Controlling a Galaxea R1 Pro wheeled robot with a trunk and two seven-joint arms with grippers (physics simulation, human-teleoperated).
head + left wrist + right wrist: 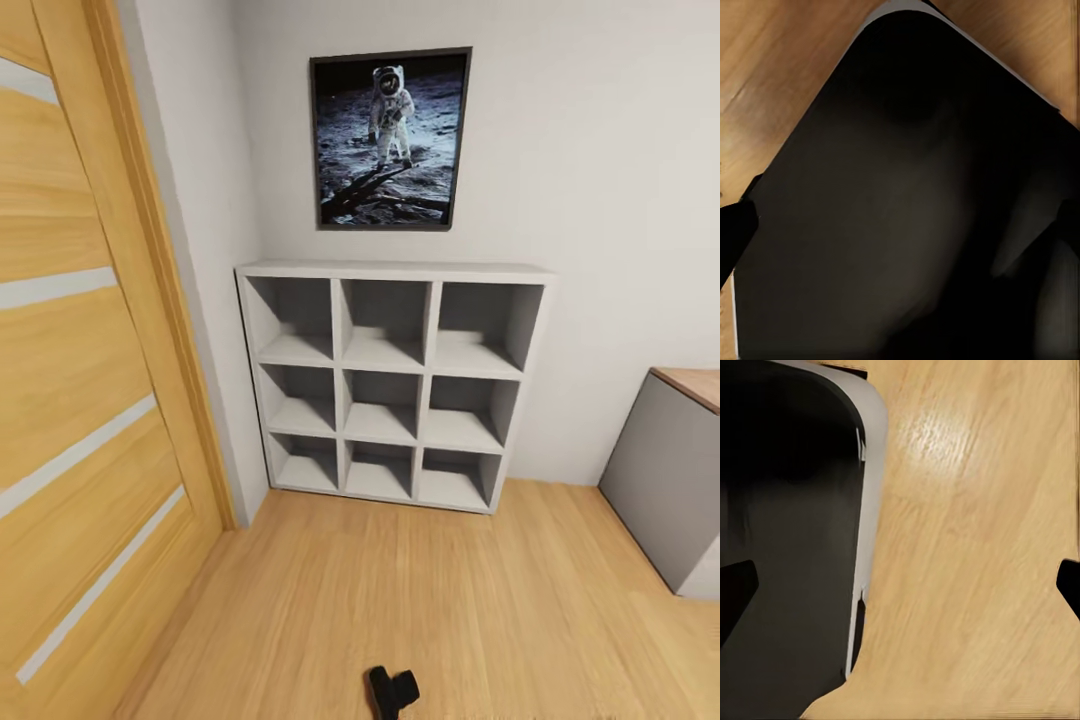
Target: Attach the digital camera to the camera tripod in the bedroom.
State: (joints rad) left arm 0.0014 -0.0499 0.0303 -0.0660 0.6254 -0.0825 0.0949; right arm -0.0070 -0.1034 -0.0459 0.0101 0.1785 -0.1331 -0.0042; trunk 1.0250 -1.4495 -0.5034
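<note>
Facing a grey cube shelf (390,385) under an astronaut picture (390,138), beside a wooden door (80,350).

Pale grey cube shelf (390,385) against off-white wall (600,180). Black-framed moonwalk print (390,138), greys and blacks. Honey wood door (70,400) with white stripes. Light plank floor (400,600). Grey desk (668,480), wood-topped. Small black shape (392,692), possibly a gripper.

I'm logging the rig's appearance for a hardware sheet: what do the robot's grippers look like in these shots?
Little of them shows. In the right wrist view, the right gripper appears as two plain black fingertips at opposite edges, matte, without markings or cables. The left wrist view shows one similar black tip. In the head view a small black gripper-like part pokes in at the bottom edge.
</note>
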